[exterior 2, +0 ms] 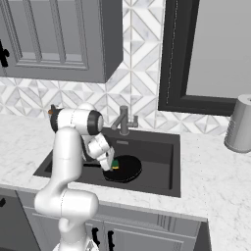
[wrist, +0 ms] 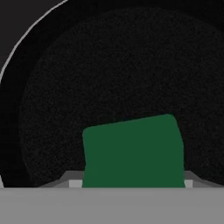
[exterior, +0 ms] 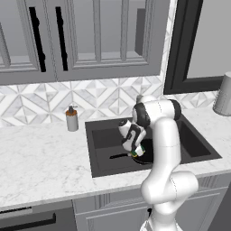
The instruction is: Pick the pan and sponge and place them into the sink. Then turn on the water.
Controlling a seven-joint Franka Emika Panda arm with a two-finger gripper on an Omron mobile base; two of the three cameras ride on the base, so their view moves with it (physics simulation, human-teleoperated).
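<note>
Table: white marble-patterned slab across the middle of the left base view, bare and open to the left of the basin; a narrow strip runs between basin and front edge.
Sink: dark grey rectangular recess at frame centre, straight walls, open floor at its left half.
Cabinets: grey panelled doors with black bar handles, upper left of the frame, well above the table.
Pan: round, flat, matte black, lying on the sink floor near the front wall; its thin straight handle points to frame left.
Canister: grey cylinder at the right edge, on the table, well apart from the sink.
Faucet: grey metal, behind the sink's rear rim.
Soap dispenser: small grey bottle, brown pump, left of the sink.
Tool: lowered over the pan, fingers closed around the sponge.
Sponge: green block, yellow underside, held over the pan's grainy black bottom.
</note>
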